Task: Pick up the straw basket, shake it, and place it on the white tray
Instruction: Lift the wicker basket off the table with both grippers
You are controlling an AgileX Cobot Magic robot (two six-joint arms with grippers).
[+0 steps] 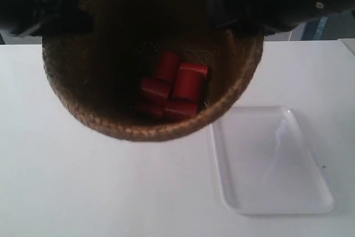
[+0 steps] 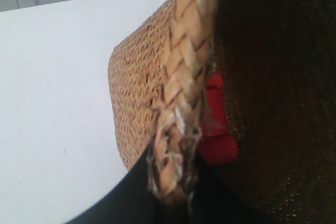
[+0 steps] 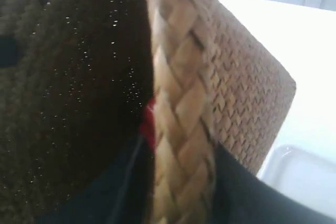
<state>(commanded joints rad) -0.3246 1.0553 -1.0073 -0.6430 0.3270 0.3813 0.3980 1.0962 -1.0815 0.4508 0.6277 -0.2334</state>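
Arm at the exterior view's left (image 1: 33, 9): dark, brought in to the rim of the straw basket (image 1: 100, 81). Left end effector (image 2: 170, 195): closed on the braided rim, which is pinched between one dark finger outside the wall and one inside, as shown in the left wrist view. Straw basket: held between the two arms close to the exterior camera and judged to be raised off the counter (image 1: 66, 192), though no gap under its base is shown. Its long axis is tipped so that the mouth is turned toward that camera. Contents: several red cylinders (image 1: 175, 90), heaped against the lower inner wall. Arm at the exterior view's right (image 1: 277, 1): set against the opposite side of the rim. Right end effector (image 3: 181, 195): likewise clamped on the rim, one finger on each side of the braid. A corner of the white tray (image 3: 304, 182) is seen past the basket's outer wall in the right wrist view, so this arm is judged the nearer to it. White tray, exterior view (image 1: 272, 165): laid flat on the counter with nothing on it, apart from the basket, to the view's right of it and nearer the viewer. The coming move is judged to turn on this offset: the basket would have to be carried toward the right end effector's side and righted before being lowered.
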